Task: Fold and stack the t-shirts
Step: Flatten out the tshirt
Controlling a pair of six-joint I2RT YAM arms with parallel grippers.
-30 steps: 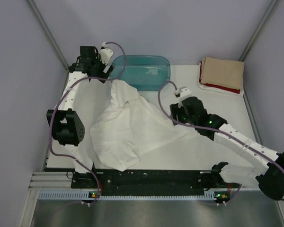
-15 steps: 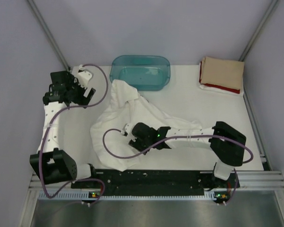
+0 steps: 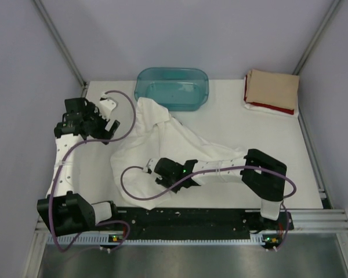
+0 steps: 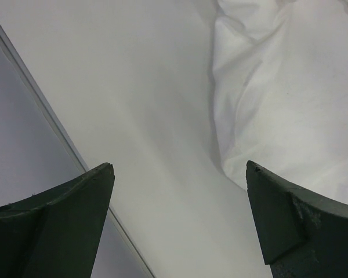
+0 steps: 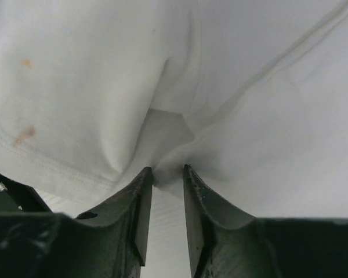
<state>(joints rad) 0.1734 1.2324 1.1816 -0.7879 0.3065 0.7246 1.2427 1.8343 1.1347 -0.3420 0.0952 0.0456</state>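
Looking down your right wrist camera, you see the right gripper [image 5: 167, 172] closed almost fully, its jaws pinching a small fold of the white t-shirt [image 5: 75, 75] between their tips. The cloth fills the view above them, with a stitched hem on the left (two small orange marks sit near it). From above, that gripper sits low over the shirt's near-left part, and the shirt lies crumpled across the table [image 3: 243, 124] from the teal tub [image 3: 140, 87] toward the near edge. Your left gripper [image 4: 178, 168] hangs spread wide over bare table, holding nothing — the shirt's edge lies just beside one finger, probably not touching. The tan t-shirt [image 3: 272, 86] lies folded on the red t-shirt [image 3: 270, 108] in the far right corner.
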